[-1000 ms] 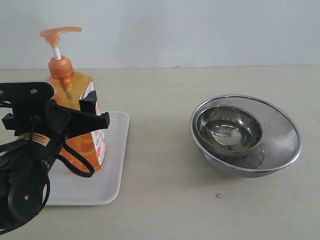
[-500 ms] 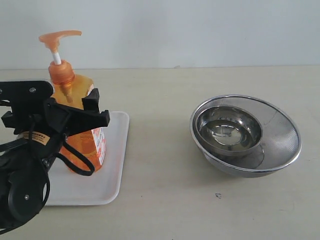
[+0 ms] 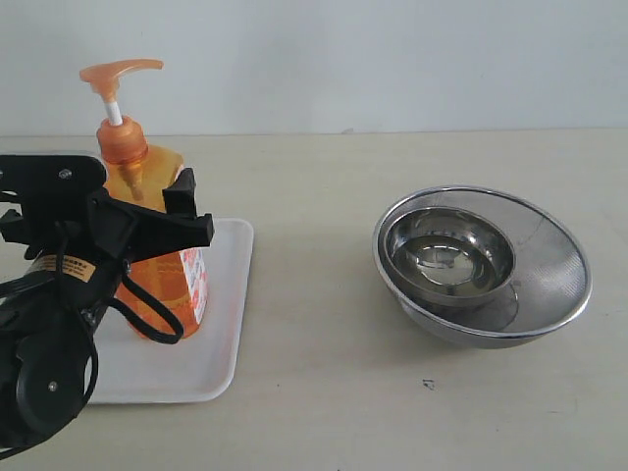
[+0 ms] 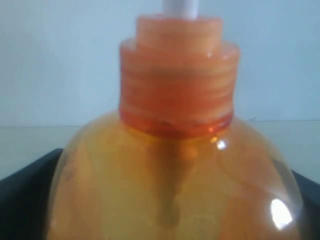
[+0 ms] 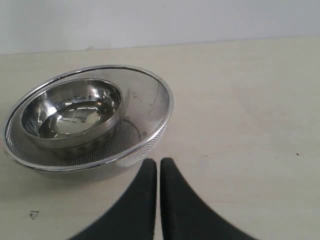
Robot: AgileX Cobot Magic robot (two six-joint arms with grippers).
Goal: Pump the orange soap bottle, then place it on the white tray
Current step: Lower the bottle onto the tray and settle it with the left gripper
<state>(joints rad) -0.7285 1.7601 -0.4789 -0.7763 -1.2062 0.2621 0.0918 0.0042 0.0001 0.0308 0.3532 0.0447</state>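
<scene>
On the white tray (image 3: 221, 329) the orange soap bottle (image 3: 147, 177) stands upright, the left gripper (image 3: 147, 228) clasped round its body. Well filled, it likely handles heavy, its plastic slick; the broad body, not the thin pump stem (image 3: 114, 111), looks the safer hold. The right gripper (image 5: 158, 162) hangs closed, empty.

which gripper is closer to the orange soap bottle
Left. The left gripper grips the orange soap bottle; the right gripper hangs shut near the steel bowls, far from it.
</scene>
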